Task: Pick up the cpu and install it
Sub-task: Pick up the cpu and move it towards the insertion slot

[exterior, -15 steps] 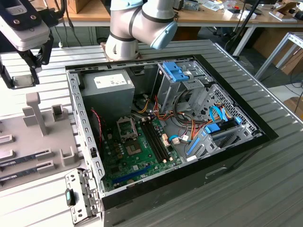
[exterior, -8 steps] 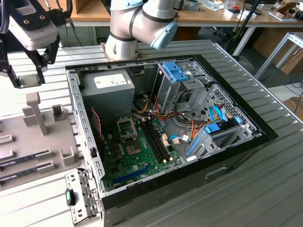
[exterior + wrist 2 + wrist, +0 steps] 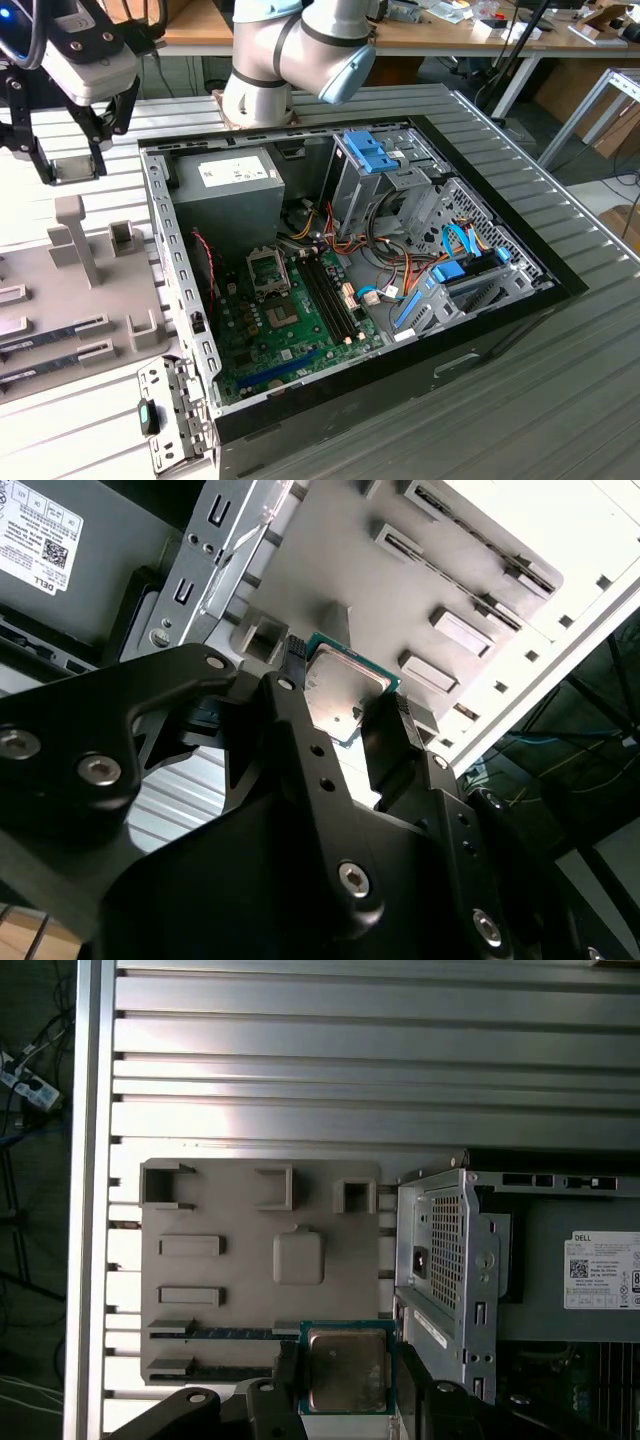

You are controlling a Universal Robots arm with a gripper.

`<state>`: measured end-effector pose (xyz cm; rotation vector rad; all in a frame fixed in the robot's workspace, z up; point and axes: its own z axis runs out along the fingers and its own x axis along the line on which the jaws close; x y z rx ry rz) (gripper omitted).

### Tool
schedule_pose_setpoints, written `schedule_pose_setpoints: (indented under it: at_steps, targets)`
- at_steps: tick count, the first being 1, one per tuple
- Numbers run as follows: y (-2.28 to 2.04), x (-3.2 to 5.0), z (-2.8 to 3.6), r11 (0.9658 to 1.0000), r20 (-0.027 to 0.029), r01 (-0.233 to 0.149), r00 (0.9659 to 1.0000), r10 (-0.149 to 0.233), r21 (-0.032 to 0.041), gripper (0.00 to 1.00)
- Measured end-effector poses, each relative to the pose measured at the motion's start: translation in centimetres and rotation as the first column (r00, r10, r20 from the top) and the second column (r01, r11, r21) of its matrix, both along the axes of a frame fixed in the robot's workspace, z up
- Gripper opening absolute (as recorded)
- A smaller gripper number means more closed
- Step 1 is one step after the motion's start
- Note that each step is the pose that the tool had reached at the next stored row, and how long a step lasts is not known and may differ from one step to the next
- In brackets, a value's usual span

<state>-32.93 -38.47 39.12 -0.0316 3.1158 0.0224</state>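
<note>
gripper | jaws clamped on cpu at opposite edges | likely light, stiff, fragile underside: edge hold only | 10 o'clock of computer case, exterior view

A white sticker with a logo, small print and a square code stands on the grey power supply in the second wrist view.

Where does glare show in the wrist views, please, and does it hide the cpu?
Second wrist view: the ribbed table burns out to white, and the cpu, clamped in the gripper, mirrors a bright patch, its green rim plain. First wrist view: a soft sheen lies across the table; the cpu's metal top is dull and unhidden.
</note>
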Motion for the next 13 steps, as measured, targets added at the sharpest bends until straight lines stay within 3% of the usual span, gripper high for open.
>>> schedule_pose_setpoints:
  at_steps: [13]
  targets:
    - [0.00,1.45,0.00,1.0000,0.0000,0.000,1.0000,0.000,-0.0001,0.47]
